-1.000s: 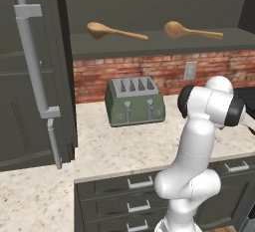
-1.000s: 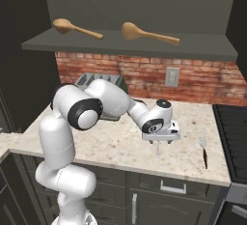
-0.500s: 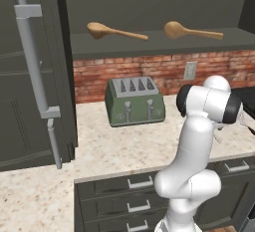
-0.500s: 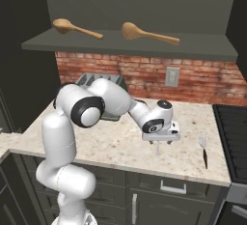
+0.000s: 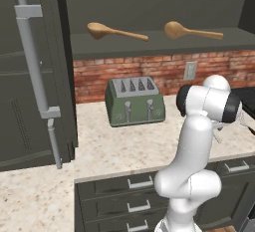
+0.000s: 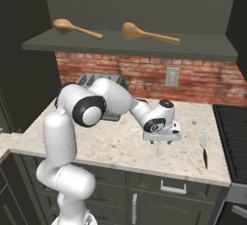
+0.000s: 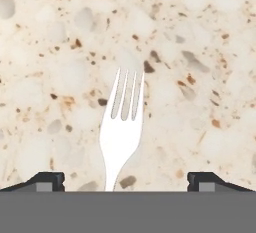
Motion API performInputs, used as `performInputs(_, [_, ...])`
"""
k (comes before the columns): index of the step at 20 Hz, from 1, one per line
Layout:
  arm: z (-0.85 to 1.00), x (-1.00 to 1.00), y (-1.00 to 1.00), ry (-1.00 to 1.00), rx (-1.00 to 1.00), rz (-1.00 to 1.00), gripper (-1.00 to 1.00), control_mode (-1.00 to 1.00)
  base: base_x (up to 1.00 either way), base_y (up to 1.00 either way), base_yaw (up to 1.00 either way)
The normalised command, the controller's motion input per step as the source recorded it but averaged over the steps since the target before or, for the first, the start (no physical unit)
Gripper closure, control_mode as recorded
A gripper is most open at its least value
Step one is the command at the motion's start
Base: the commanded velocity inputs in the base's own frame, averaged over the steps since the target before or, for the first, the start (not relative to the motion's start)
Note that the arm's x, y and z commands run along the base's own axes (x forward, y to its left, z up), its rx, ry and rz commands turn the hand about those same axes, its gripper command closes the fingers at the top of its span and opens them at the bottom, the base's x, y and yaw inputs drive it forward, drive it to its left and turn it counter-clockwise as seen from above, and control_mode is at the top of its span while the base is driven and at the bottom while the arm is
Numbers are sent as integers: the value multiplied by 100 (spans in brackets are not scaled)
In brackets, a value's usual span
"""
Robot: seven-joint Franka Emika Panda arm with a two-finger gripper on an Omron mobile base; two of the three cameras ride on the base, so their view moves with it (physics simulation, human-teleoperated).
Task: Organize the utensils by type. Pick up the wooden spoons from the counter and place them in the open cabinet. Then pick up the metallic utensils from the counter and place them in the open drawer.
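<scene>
- Gripper [image 6: 161,141] hangs low over the counter [image 6: 120,144], pointing down, fingers spread wide with nothing between them; the two finger tips [image 7: 47,179] sit far apart at the bottom of the hand view.
- Directly under the hand: a silvery fork [image 7: 122,122] lies flat on the speckled stone, tines pointing away from the camera, centred in the gap between the tips, with bare stone on both sides of it.
- From the right base view, a thin silvery piece [image 6: 157,150] shows just below the hand.
- Just right of the gripper, close to the counter's right edge beside the black stovetop [image 6: 234,137]: a slotted spatula [image 6: 204,147] with a dark handle, handle toward the front edge. It lies apart from the gripper.
- Front counter edge runs close below the hand; drawer fronts [image 5: 137,196] beneath.
- Left of the arm, a wide stretch of bare counter.
- Further back: green toaster [image 5: 134,101] against the brick wall.
- Above, on the cabinet shelf [image 5: 159,42]: two wooden spoons [image 5: 115,31] [image 5: 191,31], well apart, lying flat.
- Cabinet door [image 5: 35,71] stands open at far left.
</scene>
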Motion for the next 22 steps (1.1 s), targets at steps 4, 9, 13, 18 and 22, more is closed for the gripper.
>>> performInputs(4, [-25, -9, 16, 0, 0, 0, -100, -100, 0, 0, 0])
performInputs(9, [-27, -13, 19, 0, 0, 0, -100, -100, 0, 0, 0])
performInputs(13, [-27, -16, 22, 0, -2, 0, -100, -100, 0, 0, 0])
performInputs(18, [-24, -20, 18, 0, -4, 0, -100, -100, 0, 0, 0])
performInputs(22, [-18, -26, 22, 0, -4, 0, -100, -100, 0, 0, 0])
